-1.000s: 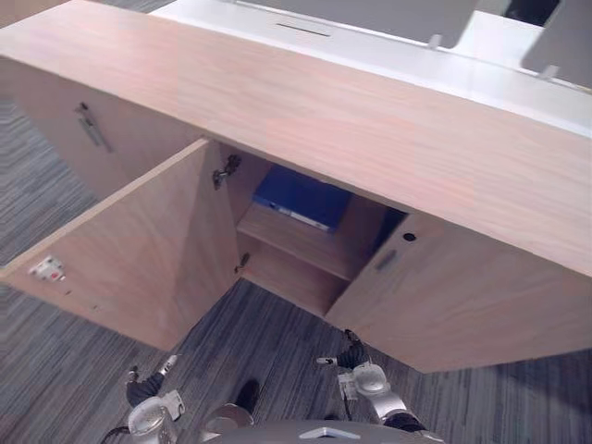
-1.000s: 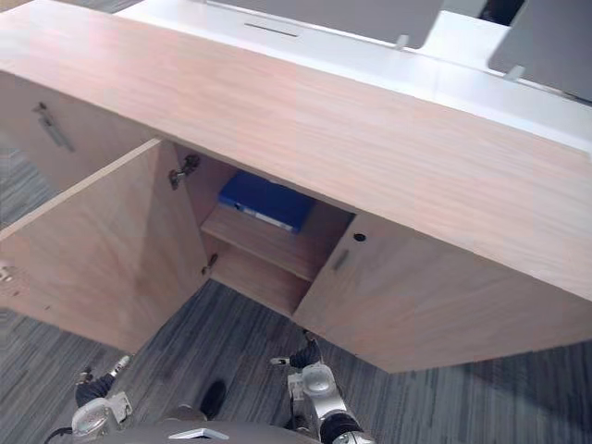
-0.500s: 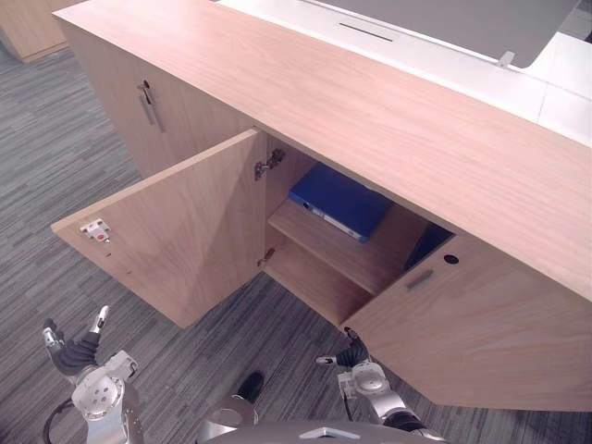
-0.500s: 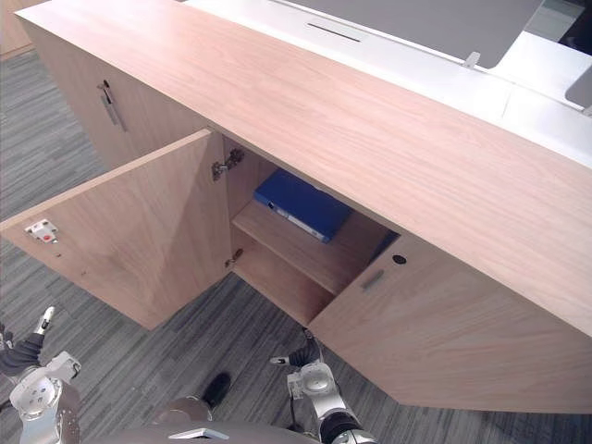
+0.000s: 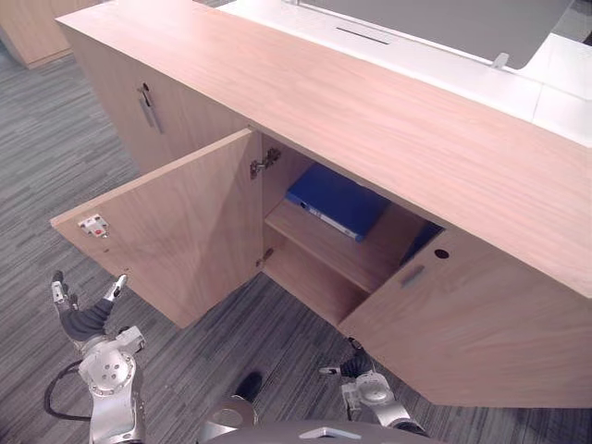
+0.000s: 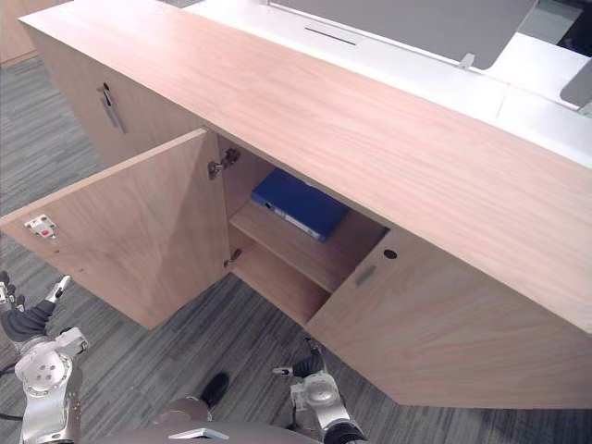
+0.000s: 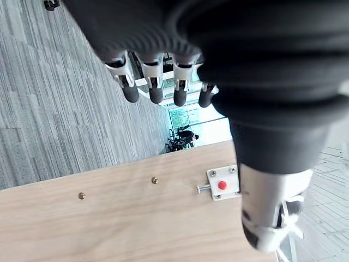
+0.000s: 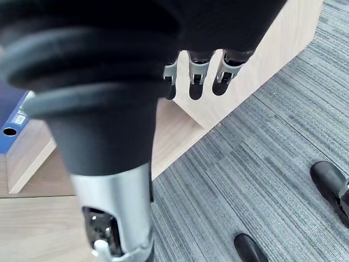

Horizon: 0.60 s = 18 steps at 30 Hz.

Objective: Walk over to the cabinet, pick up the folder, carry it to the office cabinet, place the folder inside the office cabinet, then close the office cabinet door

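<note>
The blue folder (image 5: 338, 202) lies flat on the upper shelf inside the wooden office cabinet (image 5: 370, 102), between its two doors. The left door (image 5: 176, 231) swings wide open toward me; the right door (image 5: 462, 324) is closed. My left hand (image 5: 88, 319) hovers low by the left door's outer corner, open with fingers spread, empty. In the left wrist view its fingers (image 7: 155, 90) hang above and to the left of the door's latch (image 7: 223, 184). My right hand (image 5: 356, 368) is low in front of the right door, open and empty. The right wrist view catches the folder's (image 8: 11, 123) end.
A closed cabinet door with a metal handle (image 5: 146, 106) is to the left of the open compartment. A white desk (image 5: 435, 46) runs behind the cabinet. Another wooden unit (image 5: 28, 28) stands far left. Grey carpet (image 5: 46, 157) stretches to the left.
The camera has swung left and back over the second. My left hand has risen toward the open left door's lower corner. My right hand sits in nearly the same place in view.
</note>
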Tool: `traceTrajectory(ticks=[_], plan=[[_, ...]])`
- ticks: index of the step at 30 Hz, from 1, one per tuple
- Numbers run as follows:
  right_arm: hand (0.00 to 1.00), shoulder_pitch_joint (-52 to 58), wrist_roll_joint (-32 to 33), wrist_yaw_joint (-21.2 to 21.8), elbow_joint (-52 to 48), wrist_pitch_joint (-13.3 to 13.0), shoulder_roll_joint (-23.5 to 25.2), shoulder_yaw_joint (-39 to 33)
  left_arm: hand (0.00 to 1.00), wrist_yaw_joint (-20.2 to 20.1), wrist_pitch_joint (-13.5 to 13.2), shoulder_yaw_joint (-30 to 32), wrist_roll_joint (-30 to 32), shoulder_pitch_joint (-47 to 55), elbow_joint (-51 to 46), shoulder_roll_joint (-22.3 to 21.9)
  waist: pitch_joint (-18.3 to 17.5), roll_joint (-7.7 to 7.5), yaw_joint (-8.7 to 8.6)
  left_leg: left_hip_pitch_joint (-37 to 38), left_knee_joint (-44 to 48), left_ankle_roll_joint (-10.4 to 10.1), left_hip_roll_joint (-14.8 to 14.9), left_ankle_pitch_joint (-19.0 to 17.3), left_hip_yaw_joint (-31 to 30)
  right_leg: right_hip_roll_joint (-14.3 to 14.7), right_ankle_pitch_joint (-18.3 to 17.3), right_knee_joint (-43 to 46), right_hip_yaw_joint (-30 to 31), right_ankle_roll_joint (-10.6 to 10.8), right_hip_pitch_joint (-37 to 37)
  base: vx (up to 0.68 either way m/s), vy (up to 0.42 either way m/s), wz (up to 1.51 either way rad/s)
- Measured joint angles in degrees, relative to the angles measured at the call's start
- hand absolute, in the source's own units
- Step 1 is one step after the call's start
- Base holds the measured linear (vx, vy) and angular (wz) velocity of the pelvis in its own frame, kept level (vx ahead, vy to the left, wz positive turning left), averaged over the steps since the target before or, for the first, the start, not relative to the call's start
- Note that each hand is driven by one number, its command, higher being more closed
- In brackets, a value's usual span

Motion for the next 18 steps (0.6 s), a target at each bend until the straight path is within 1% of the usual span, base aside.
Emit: traceTrajectory(ticks=[4,7,8,9,11,14,18], plan=[[0.00,1.2,0.0,0.0,-0.1,0.0,-0.1,-0.1,0.00,0.2,0.2,3.5,0.0,1.3,0.3,0.1,-0.7,-0.09,0.13,0.0,0.0,0.0,0.4,0.0,1.2,0.2,-0.2,0.1,1.0,-0.2,-0.7,-0.04,-0.053,-0.11],[0.00,1.4,0.0,0.0,-0.4,0.1,0.0,-0.2,0.00,0.0,0.4,3.5,0.0,1.2,0.9,0.1,-1.2,-0.06,0.19,0.1,0.0,-0.1,0.5,0.5,1.5,0.6,0.9,-0.6,0.8,0.1,-0.1,-0.02,-0.042,0.01],[0.00,1.4,0.0,0.0,-1.2,0.1,0.1,-0.3,0.00,-0.1,0.5,3.5,0.1,1.0,1.7,0.1,-1.3,-0.04,0.24,0.2,0.0,-0.1,0.7,0.5,1.5,1.1,1.5,-1.8,0.6,0.0,0.5,-0.04,-0.034,0.01],[0.00,1.4,0.0,0.0,-1.7,0.1,0.2,-0.4,0.00,-0.3,0.5,3.6,0.2,0.9,2.3,0.1,-1.3,-0.04,0.29,0.2,0.0,-0.1,0.8,0.5,1.5,1.3,1.7,-2.3,0.6,-0.1,0.6,-0.06,-0.046,-0.01],[0.00,1.0,0.0,0.0,-2.6,0.1,0.4,-1.2,0.00,-1.0,1.4,3.5,1.2,0.8,5.3,0.2,-1.3,0.00,0.24,0.0,0.0,-0.1,1.1,0.5,1.6,2.2,2.3,-4.3,0.6,-0.7,1.0,-0.08,-0.040,-0.02],[0.00,1.2,0.0,0.1,-2.6,0.1,0.5,-1.2,0.00,-1.9,2.4,3.6,1.5,0.8,7.9,0.2,-1.3,0.12,0.14,-0.1,0.0,0.3,1.4,0.0,1.8,2.9,2.5,-5.6,0.9,-0.6,1.4,-0.07,-0.028,0.02],[0.00,1.5,0.0,0.1,-2.6,0.1,0.9,-1.3,0.00,-1.9,3.1,3.7,3.9,1.0,10.4,0.6,-1.5,0.33,0.05,-0.2,0.0,0.2,1.8,-0.2,3.1,3.2,2.5,-6.2,1.6,-0.6,1.4,-0.02,-0.015,0.01]])
